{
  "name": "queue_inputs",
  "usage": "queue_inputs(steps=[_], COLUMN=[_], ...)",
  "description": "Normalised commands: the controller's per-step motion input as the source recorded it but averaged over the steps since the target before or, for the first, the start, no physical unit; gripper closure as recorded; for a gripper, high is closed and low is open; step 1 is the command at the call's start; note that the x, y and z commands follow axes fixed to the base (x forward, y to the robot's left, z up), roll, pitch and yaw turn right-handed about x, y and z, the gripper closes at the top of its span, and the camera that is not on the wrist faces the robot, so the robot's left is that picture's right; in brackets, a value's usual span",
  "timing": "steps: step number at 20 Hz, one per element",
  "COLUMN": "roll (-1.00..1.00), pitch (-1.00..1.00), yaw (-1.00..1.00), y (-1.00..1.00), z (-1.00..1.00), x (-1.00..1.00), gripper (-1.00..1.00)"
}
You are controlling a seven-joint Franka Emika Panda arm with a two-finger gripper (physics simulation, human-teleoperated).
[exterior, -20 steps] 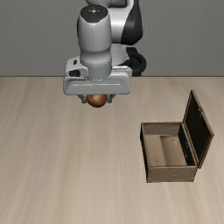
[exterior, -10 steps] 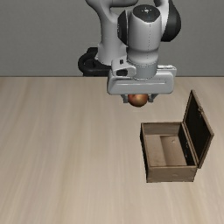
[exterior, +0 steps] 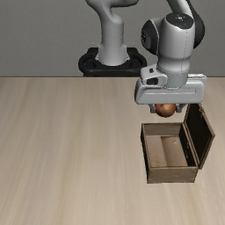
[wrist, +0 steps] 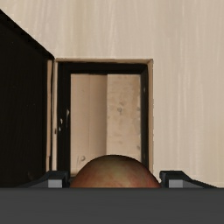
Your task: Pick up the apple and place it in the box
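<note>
While hanging above open box [exterior: 147, 155], gripper [exterior: 166, 109] clamping apple [exterior: 165, 111] between both fingers; box sitting on table [exterior: 61, 149], lid [exterior: 201, 132] raised.

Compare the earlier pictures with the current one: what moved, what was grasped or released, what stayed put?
The gripper, shut on the apple throughout, carried it toward the exterior view's right until it hangs near the far edge of the box. The box stayed put, lid open.
</note>
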Motion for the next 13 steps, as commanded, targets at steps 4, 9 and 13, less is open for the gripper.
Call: queue_inputs(steps=[4, 9, 13], roll=[0.0, 0.0, 0.0], pitch=[0.0, 0.0, 0.0], yaw=[0.0, 0.0, 0.0], y=[0.0, 0.0, 0.0], z=[0.0, 0.0, 0.0], x=[0.0, 0.0, 0.0], gripper=[-1.0, -1.0, -1.0])
